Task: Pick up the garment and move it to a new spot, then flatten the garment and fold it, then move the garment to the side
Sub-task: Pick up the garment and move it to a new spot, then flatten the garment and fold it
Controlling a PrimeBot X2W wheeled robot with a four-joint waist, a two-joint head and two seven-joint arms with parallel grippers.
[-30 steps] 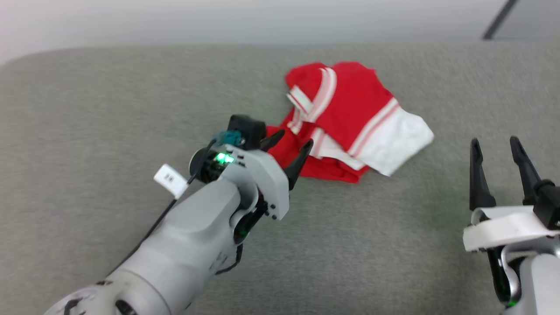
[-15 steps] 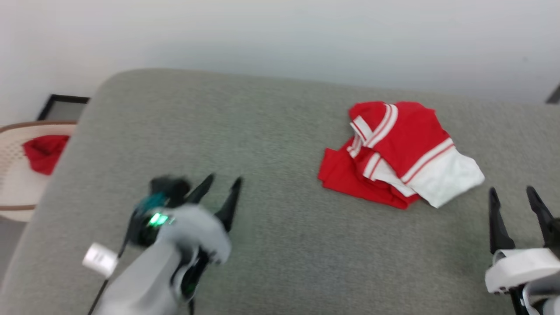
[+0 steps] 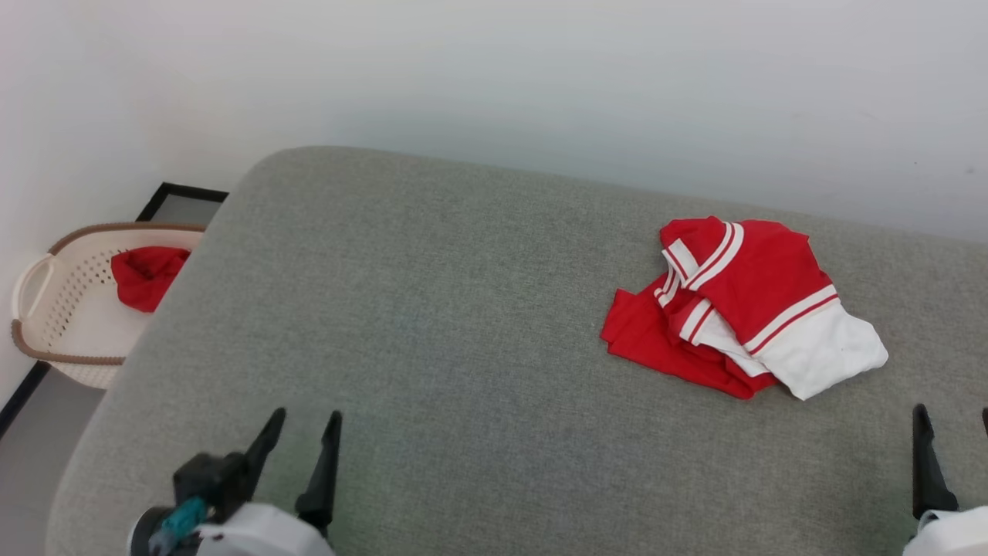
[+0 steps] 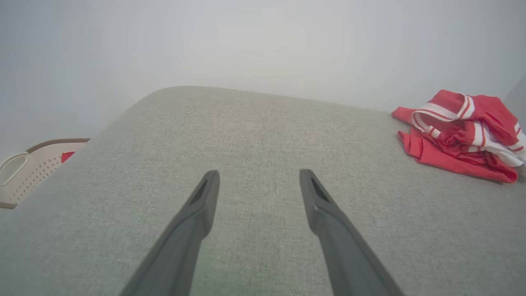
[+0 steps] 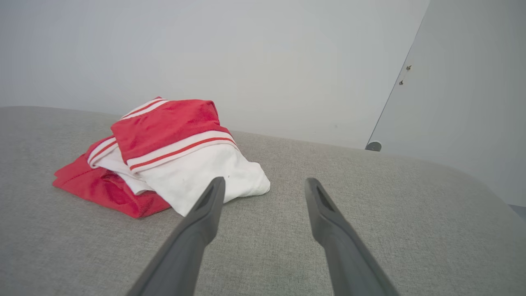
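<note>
The garment [image 3: 741,305], a red jersey with white sleeves and red-white striped trim, lies in a folded bundle on the right part of the grey padded surface [image 3: 463,324]. Its chest lettering is hidden in the folds. My left gripper [image 3: 306,418] is open and empty near the front left edge, far from the shirt. In the left wrist view, the garment [image 4: 464,131] sits off to the right of that open gripper [image 4: 259,174]. My right gripper [image 3: 953,413] is open at the lower right. In the right wrist view, its fingertips [image 5: 266,181] hover just short of the white sleeve [image 5: 197,176].
A pale laundry basket [image 3: 46,309] with a brown rim stands on the floor left of the surface, holding a red cloth [image 3: 147,274]. A plain wall runs behind. A grey door or panel [image 5: 472,102] stands to the right.
My left gripper has drawn back from the garment's edge to the front left, staying open. The head camera has swung, so the basket is now in view. The garment lies as before.
</note>
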